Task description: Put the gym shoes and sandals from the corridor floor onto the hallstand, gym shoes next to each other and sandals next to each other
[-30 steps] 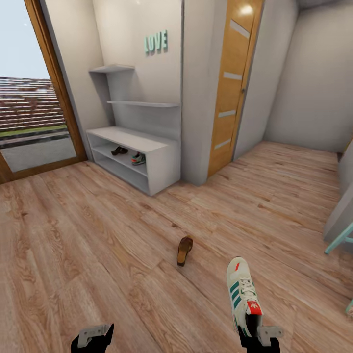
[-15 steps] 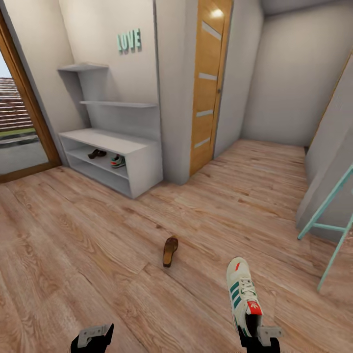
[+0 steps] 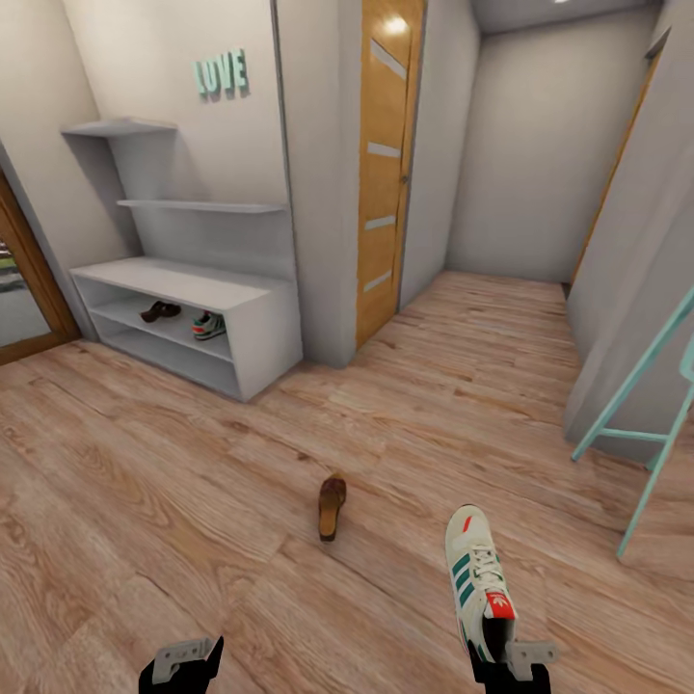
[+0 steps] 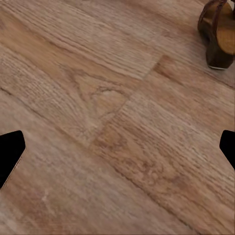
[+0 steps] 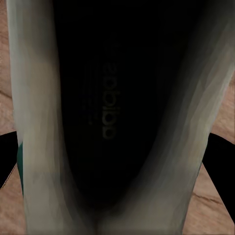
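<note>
Two grippers sit at the near edge of my head view. My right gripper (image 3: 502, 665) is clenched on the heel of a gym shoe (image 3: 478, 576), the cream sneaker with green stripes and an orange tongue patch, its toe pointing away from me above the corridor floor (image 3: 173, 482). On the right wrist view I look straight down into that shoe's dark opening (image 5: 110, 112), pale walls on both sides, black fingers (image 5: 220, 161) flanking it. My left gripper (image 3: 180, 665) is released, holding nothing; on the left wrist view its black fingertips (image 4: 10, 154) stand wide apart over bare wood planks (image 4: 107, 147).

A little further out, one dark-brown sandal (image 3: 332, 505) lies on the floor, to the left of the held shoe and apart from it; the left wrist view catches it too (image 4: 220, 34), at the frame edge.

Further back on the left stands the light-grey hallstand (image 3: 260, 323) against the wall. In its upper open slot I see the other sandal (image 3: 159, 310) and, just beside it, the second gym shoe (image 3: 209, 326). Stepped grey shelves (image 3: 198, 205) rise above, with teal LOVE letters (image 3: 222, 74) on the wall. To the right of that, a wooden door (image 3: 384, 164), and a teal ladder frame (image 3: 641, 434) at the far right.
</note>
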Tool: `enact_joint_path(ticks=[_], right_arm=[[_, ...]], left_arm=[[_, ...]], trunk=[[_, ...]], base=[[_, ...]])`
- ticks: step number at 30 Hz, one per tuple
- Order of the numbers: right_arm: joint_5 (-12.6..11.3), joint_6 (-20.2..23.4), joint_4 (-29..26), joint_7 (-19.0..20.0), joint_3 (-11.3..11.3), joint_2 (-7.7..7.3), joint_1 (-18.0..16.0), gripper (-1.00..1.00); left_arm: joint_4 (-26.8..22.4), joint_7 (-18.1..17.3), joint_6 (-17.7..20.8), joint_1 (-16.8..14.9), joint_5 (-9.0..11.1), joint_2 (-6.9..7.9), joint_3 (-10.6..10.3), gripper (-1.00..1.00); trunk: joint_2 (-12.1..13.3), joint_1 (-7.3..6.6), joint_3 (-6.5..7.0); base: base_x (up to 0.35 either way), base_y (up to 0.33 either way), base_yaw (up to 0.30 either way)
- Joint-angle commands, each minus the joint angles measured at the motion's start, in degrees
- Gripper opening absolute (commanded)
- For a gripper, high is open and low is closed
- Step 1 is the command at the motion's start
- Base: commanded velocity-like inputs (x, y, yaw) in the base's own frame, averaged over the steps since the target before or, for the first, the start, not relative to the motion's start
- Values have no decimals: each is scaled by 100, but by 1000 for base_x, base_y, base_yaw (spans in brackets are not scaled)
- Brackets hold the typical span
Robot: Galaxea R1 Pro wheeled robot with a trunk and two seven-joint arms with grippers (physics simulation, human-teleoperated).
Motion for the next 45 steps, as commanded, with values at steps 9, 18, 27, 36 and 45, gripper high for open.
enact_joint_path(ticks=[9,18,27,36,45], right_arm=[[-24,-20,12,25,28,-13,-3,-100],[-34,-20,8,23,33,-14,-3,-100],[-48,-12,4,8,33,-6,-3,-100],[-46,-11,4,6,28,-5,-3,-100],[-47,-11,4,7,26,-5,-3,-100]], left_arm=[[4,-39,-26,-5,-54,-5,41,100],[4,-36,-28,-5,-54,-5,41,100],[4,-33,-24,-5,-49,0,41,100],[4,-35,-24,-5,-49,0,41,100],[4,-33,-26,-5,-46,3,41,100]], trunk=[[-2,-1,-5],[-2,-1,-5],[-2,-1,7],[-2,-1,37],[-2,-1,67]], base=[[20,31,-11],[1,1,0],[55,63,-71],[130,245,-230],[133,284,-251]])
